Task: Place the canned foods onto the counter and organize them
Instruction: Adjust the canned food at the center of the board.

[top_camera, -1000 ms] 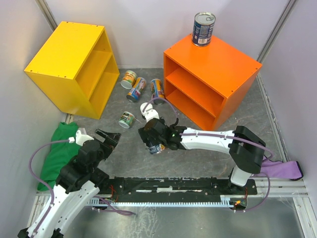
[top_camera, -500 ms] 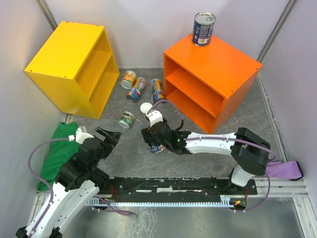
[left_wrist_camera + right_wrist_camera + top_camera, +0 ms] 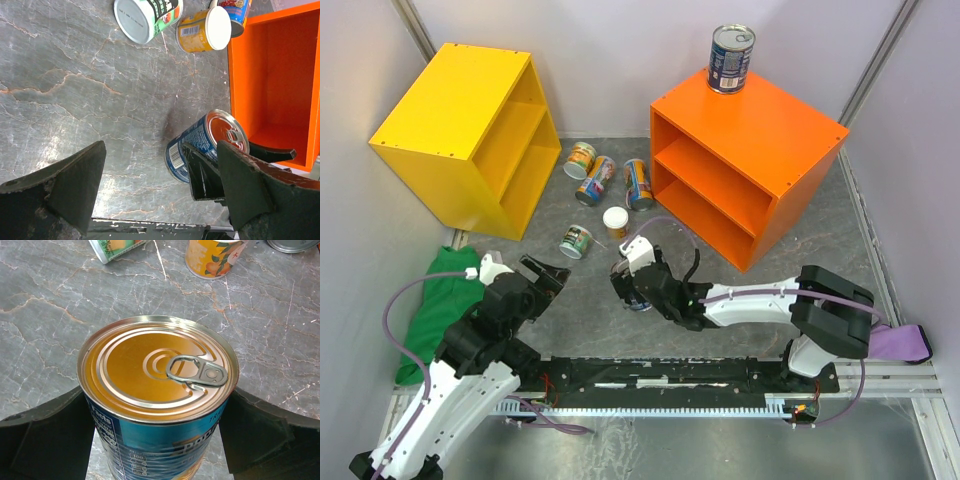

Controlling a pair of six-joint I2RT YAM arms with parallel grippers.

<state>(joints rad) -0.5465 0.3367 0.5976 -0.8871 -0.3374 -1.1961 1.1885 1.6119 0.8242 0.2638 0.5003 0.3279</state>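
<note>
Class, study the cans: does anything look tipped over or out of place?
Yes. Several cans lie on their sides on the grey tabletop, while just one blue tin stands upright on the orange counter.

Seven cans are showing in all: two wide blue-labelled tins [image 3: 731, 58] [image 3: 157, 370], two taller slim cans [image 3: 597, 180] [image 3: 638, 184] and three short colourful ones [image 3: 580, 160] [image 3: 615, 222] [image 3: 576, 241]. Two box-shaped cabinets are standing on the table [image 3: 590, 315], one yellow cabinet [image 3: 450, 100] at the far left and one orange cabinet [image 3: 760, 120] at the far right. Two cloths are lying toward the near corners, one green cloth [image 3: 440, 300] left and one purple cloth [image 3: 902, 345] right, and two robot arms [image 3: 470, 370] [image 3: 750, 298] are standing at the near edge.
</note>
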